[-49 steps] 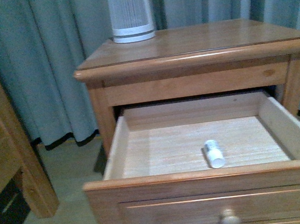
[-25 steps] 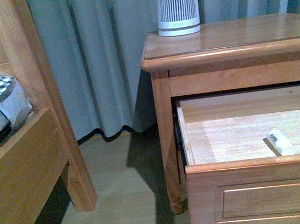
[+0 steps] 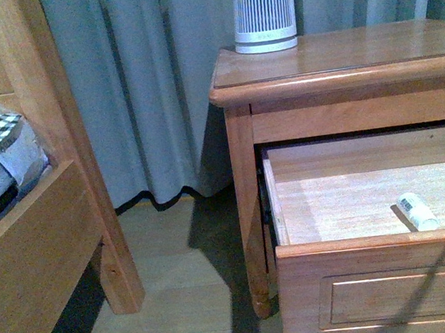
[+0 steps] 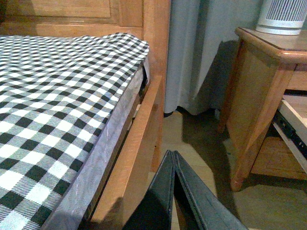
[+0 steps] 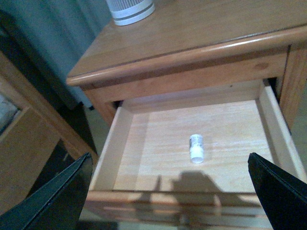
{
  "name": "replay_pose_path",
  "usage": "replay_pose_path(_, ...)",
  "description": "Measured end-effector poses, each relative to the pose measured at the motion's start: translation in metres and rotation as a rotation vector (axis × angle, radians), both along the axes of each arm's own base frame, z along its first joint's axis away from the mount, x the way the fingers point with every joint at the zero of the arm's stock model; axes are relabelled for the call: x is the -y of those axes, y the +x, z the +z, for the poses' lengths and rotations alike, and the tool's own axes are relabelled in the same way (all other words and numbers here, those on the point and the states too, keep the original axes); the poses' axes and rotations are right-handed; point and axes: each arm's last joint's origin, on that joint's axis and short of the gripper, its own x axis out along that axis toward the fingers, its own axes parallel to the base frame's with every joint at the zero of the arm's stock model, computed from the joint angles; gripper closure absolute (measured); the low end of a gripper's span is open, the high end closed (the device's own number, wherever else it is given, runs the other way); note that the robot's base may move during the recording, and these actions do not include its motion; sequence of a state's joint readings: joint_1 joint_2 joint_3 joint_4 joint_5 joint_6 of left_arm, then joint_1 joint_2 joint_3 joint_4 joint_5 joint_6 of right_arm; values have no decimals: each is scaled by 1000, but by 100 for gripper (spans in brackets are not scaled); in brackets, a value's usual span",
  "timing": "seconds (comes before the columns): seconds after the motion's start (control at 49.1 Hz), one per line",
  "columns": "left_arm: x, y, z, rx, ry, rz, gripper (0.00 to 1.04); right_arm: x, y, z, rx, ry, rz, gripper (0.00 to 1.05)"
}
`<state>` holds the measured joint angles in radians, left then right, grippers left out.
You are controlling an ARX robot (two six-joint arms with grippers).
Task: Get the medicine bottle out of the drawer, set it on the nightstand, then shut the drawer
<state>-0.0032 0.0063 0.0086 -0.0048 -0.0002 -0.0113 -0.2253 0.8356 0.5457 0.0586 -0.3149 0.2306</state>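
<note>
Front view
Pincers: neither in view.
Medicine bottle (image 3: 418, 212): lying on its side on the floor of the open drawer (image 3: 380, 241), close behind the front board, long axis slanted across the boards.
Nightstand (image 3: 339, 52): top bare at the front, ribbed cylinder (image 3: 263, 9) standing at the back edge.
Surroundings: bed frame (image 3: 51, 238) well apart from the cabinet, curtain (image 3: 154, 85) behind.

Left wrist view
Left pincer (image 4: 173, 155): fingers together, tips meeting, nothing held.
Ahead of it: floor, with the checked cover (image 4: 57, 96) to one side and the nightstand (image 4: 259, 72) to the other.
Bottle: not in view from here; only a sliver of the drawer (image 4: 292, 112) shows.

Right wrist view
Right pincer (image 5: 169, 157): fingers spread wide apart, empty, poised above the drawer (image 5: 103, 163).
Medicine bottle (image 5: 196, 147): ahead of and below this pincer, between the lines of its two fingers, a little off centre.
Long axis: front to back along the drawer, crosswise to the line joining the fingers (so, by judgement, a straight descent would close them across the narrow width).
Nearer arm: the right, by far.
Nightstand (image 5: 192, 33): beyond the bottle and higher.
</note>
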Motion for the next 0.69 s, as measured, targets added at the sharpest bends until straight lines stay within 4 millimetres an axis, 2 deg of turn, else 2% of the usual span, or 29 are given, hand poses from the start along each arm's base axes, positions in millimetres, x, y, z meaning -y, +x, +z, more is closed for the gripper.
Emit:
replay_pose_path(0.102,0,0,0,0,0,0,101,5,38,11,-45,-61,-13,7)
replay_pose_path(0.204,0,0,0,0,0,0,101,5,73,11,-92,-122,-1,7)
replay_pose_path(0.285,0,0,0,0,0,0,101,2,112,-1,-153,-193,4,7)
replay_pose_path(0.346,0,0,0,0,0,0,100,0,141,-20,-223,-242,-1,7)
replay_pose_path(0.428,0,0,0,0,0,0,82,-1,173,-52,-323,-269,-9,7)
replay_pose_path(0.57,0,0,0,0,0,0,63,-4,201,-89,-413,-283,-9,7)
replay_pose_path(0.692,0,0,0,0,0,0,41,-14,222,-118,-466,-293,14,7)
